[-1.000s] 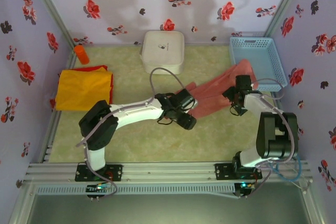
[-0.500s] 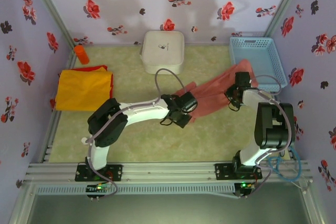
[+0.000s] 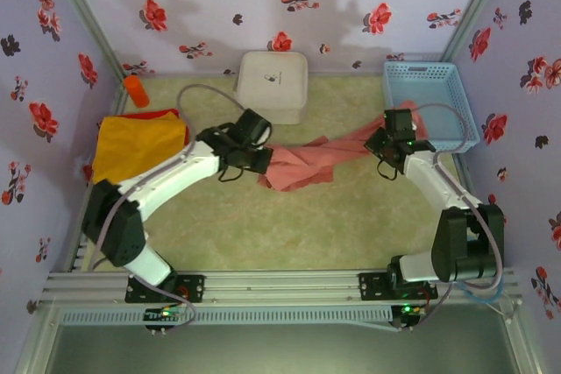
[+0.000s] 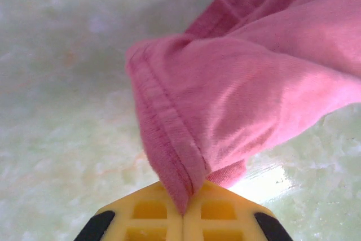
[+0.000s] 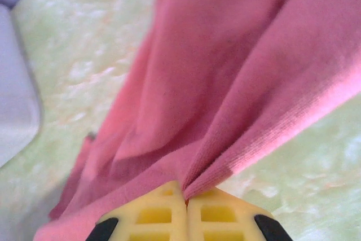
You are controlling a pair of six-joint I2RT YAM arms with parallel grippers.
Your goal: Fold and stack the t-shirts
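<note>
From above: pink shirt [image 3: 298, 164] slung as a bunched band just in front of the white box [image 3: 273, 85] and trailing off to its right. Left gripper [image 3: 260, 157] at the end of the band nearest the box's front edge. Right gripper [image 3: 386, 142] at the other end, well to the box's right and close to the blue basket [image 3: 429, 102]. Well to the box's left, flat on the table [image 3: 289, 234]: yellow shirt [image 3: 138, 148], with a red shirt [image 3: 159, 115] peeking out along its far edge. Farther back on that side, a small orange object [image 3: 136, 91].

Too small from up there to read either set of fingers. Clear from the wrists, though. At the left wrist: pads [image 4: 163, 196] pressed together, pinching the stitched hem of the pink cloth, with a fold drooping above the pale table. At the right wrist: pads [image 5: 163, 196] likewise closed on a gathered pleat, the cloth fanning away in long creases.
</note>
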